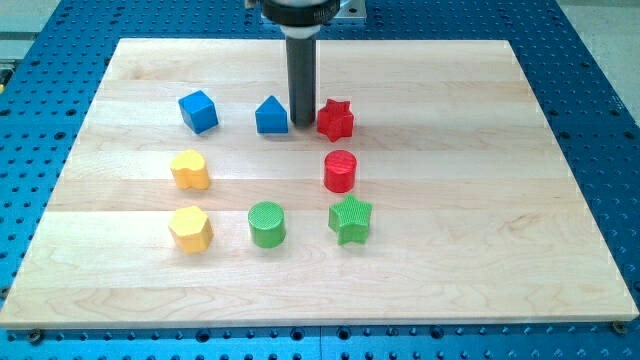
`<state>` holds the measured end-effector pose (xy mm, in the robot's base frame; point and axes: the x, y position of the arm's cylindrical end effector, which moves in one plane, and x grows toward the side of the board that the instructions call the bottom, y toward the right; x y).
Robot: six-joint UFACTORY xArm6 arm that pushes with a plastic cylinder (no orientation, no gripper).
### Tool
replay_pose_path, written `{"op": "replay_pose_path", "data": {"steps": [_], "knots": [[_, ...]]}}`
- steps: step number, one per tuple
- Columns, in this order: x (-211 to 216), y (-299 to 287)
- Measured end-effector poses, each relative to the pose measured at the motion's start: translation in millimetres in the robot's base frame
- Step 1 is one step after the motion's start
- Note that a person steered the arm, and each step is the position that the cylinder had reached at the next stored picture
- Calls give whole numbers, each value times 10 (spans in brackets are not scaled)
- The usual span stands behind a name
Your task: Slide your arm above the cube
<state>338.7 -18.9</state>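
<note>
The blue cube (198, 111) sits at the upper left of the wooden board (450, 200). My tip (302, 124) stands to the cube's right, between a blue house-shaped block (271, 116) and a red star (336, 120), close to both. The dark rod rises straight up from the tip to the view's top.
A red cylinder (340, 171) lies below the red star. A yellow heart-shaped block (190, 170) and a yellow hexagon-like block (190, 229) lie at the left. A green cylinder (266, 224) and a green star (350, 219) lie toward the view's bottom.
</note>
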Motion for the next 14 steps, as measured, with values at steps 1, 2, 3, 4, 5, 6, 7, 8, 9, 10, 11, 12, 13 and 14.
{"op": "replay_pose_path", "data": {"steps": [1, 2, 3, 4, 5, 6, 7, 8, 9, 10, 11, 12, 13, 14], "knots": [[-252, 0], [-258, 19], [-468, 324], [-795, 714], [-805, 765], [-805, 700], [-805, -158], [-805, -1026], [-784, -1801], [-718, -2070], [-510, -1769], [-476, -1664], [-396, -1442], [-392, -1442]]}}
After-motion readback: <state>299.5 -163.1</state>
